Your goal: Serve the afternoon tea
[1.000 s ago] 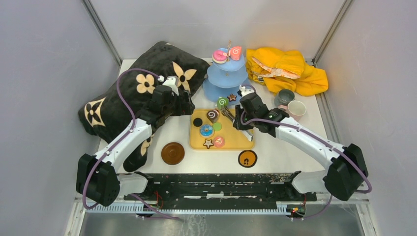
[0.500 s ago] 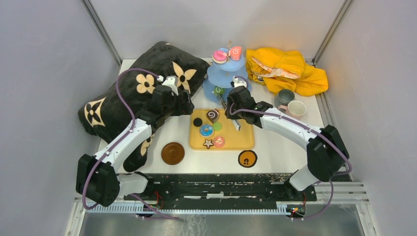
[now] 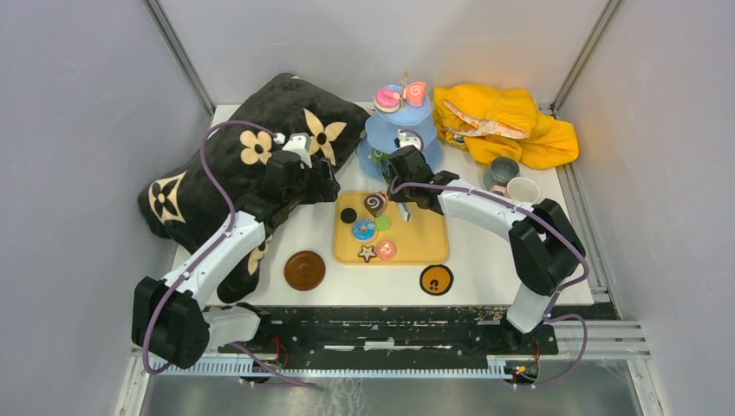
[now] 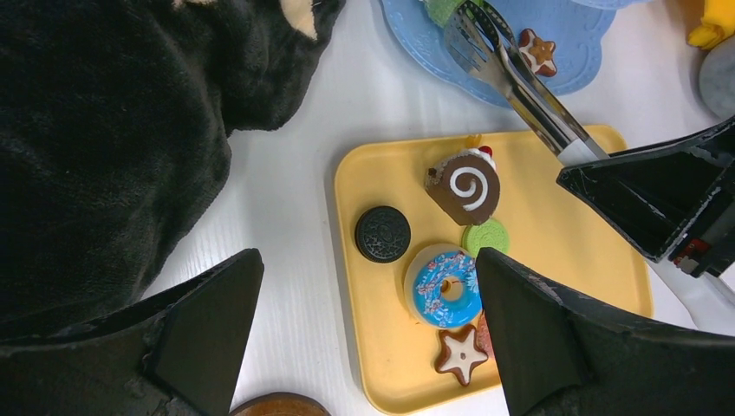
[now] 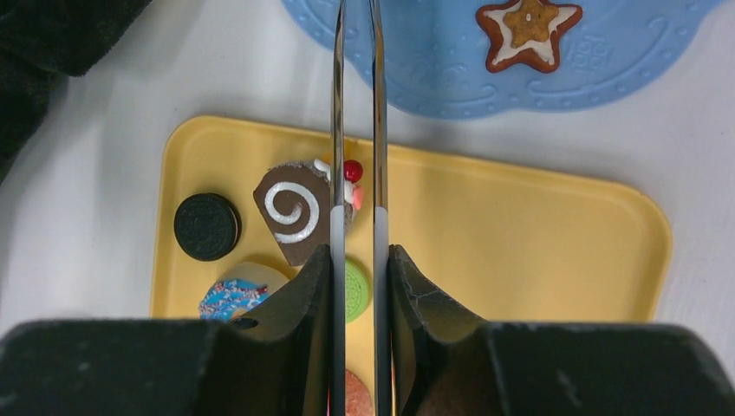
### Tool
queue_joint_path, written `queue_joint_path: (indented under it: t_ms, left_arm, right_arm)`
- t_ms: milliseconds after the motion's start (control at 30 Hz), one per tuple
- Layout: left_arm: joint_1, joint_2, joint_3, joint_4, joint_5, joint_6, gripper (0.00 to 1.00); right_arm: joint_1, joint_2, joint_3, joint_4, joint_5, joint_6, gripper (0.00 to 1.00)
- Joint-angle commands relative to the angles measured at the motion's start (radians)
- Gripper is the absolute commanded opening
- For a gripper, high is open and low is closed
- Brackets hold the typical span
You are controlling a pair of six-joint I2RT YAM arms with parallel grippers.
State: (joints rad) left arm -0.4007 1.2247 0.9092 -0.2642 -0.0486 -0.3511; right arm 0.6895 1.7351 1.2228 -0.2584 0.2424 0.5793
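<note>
My right gripper (image 5: 357, 253) (image 3: 400, 182) is shut on the metal tongs (image 4: 520, 87), which reach from above the tray to the bottom tier of the light-blue stand (image 3: 397, 130). A green sweet (image 4: 442, 7) lies by the tongs' tips; whether they hold it I cannot tell. A star biscuit (image 5: 529, 24) sits on that tier and a pink doughnut and a pink swirl roll (image 3: 400, 95) on the top one. The yellow tray (image 4: 563, 260) holds a chocolate swirl roll (image 4: 465, 184), a black biscuit (image 4: 382, 234), a blue doughnut (image 4: 445, 288) and a star biscuit (image 4: 460, 354). My left gripper (image 4: 368, 260) (image 3: 325, 184) hangs open over the tray's left edge.
A black pillow (image 3: 234, 165) fills the back left and touches the left arm. A yellow cloth (image 3: 507, 126) lies at the back right, with the grey mug (image 3: 502, 170) and pink cup (image 3: 523, 189) before it. Two round coasters (image 3: 305, 269) (image 3: 436, 279) lie near the front edge.
My right arm has swung left and back, carrying the tongs from over the tray's right part to the stand's bottom tier. The green sweet moved back with them. The left arm stayed still.
</note>
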Motion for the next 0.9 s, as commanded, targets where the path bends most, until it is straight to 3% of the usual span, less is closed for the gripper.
queue_joint_path:
  t_ms: [0,300,500,867]
  left_arm:
    - [0.002,-0.033,0.02,0.001,-0.024,0.001,1.0]
    - [0.003,-0.037,0.016,-0.003,-0.027,0.0,1.0]
    - [0.003,-0.03,0.018,0.001,-0.02,-0.008,1.0]
    - [0.003,-0.035,0.009,0.003,-0.012,-0.019,1.0]
  right_arm:
    - [-0.005,0.013,0.076,0.069,0.039,0.004,0.01]
    - [-0.005,0.019,0.085,0.047,0.019,0.008,0.38]
    - [-0.005,-0.003,0.055,0.047,0.016,0.008,0.46]
    - [-0.005,-0.15,0.018,-0.066,-0.033,-0.022,0.44]
